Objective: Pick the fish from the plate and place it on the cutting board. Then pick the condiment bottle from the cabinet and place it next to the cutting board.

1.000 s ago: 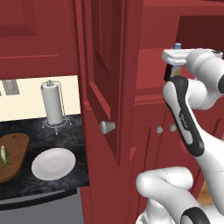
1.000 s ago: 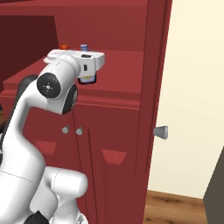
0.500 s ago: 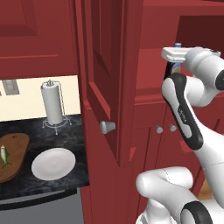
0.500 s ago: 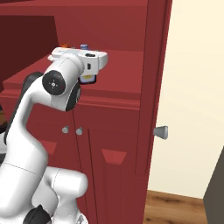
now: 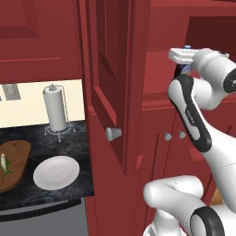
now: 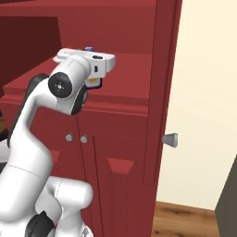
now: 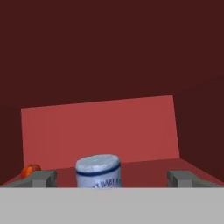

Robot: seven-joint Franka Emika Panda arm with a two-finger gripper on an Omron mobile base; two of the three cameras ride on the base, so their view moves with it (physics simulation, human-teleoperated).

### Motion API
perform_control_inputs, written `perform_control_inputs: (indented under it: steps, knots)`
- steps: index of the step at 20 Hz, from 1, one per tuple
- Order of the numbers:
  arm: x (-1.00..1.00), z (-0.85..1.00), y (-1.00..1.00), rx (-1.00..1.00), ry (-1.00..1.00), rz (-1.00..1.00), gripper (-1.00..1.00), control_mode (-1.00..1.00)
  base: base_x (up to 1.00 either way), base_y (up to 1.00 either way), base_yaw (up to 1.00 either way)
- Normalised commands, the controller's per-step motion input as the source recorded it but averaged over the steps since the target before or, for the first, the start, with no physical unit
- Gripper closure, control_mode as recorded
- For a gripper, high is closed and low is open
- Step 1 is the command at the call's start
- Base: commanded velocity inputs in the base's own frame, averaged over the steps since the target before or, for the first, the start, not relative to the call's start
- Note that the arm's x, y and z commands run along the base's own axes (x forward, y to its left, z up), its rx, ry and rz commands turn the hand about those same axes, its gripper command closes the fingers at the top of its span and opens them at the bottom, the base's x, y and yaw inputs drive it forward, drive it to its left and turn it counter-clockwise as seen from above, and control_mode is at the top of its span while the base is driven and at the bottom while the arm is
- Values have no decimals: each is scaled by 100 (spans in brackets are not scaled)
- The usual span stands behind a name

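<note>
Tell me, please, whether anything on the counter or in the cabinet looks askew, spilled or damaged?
Nothing stands out. The fish lies on the cutting board, the plate sits bare beside it, and the paper towel roll stands upright. In the cabinet, the condiment bottle stands upright between the open end effector's fingers.

Rendered kitchen: red cabinet [image 5: 115, 83] centre frame, paper towel roll [image 5: 56, 109] and plate [image 5: 56, 172] on dark table [image 5: 69, 143] at left.
</note>
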Motion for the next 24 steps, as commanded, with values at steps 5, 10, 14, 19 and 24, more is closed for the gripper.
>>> perform_control_inputs:
  steps: [5,10,14,19,24]
  knots:
    - [8,0,0,1,0,0,-100,-100,0,0,0]
    - [4,-2,0,0,0,0,-100,-100,0,0,0]
    - [4,-3,0,0,0,0,-100,-100,0,0,0]
    - [5,-4,0,0,0,0,-100,-100,0,0,0]
    - [7,-4,0,0,0,0,-100,-100,0,0,0]
